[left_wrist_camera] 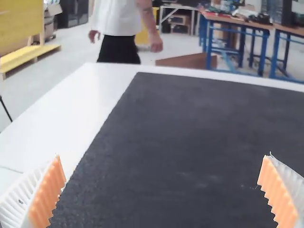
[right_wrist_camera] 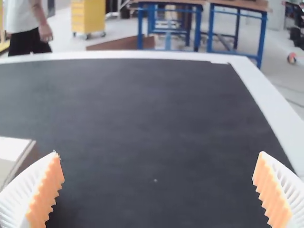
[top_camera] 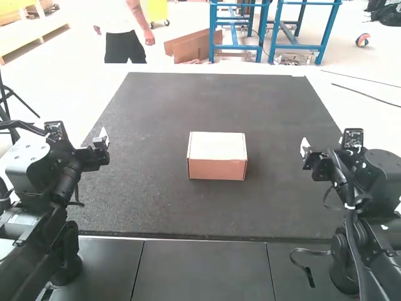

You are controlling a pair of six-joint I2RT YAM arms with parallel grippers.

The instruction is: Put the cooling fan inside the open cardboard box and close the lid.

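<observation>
A small cardboard box (top_camera: 217,155) stands in the middle of the black mat (top_camera: 156,106), its pale lid lying flat and shut on top. My left gripper (top_camera: 100,143) hangs over the mat's left edge, well to the left of the box, open with nothing between its ribbed white fingers (left_wrist_camera: 40,197). My right gripper (top_camera: 307,152) hangs to the right of the box, also open and empty. In the right wrist view (right_wrist_camera: 156,190) a corner of the box (right_wrist_camera: 12,152) shows beside one orange pad.
The black mat covers most of the white table (top_camera: 75,94), with bare white margins on the left and right. A dark strip (top_camera: 200,269) runs along the near edge between the two arm bases. A person stands beyond the far left corner, touching nothing.
</observation>
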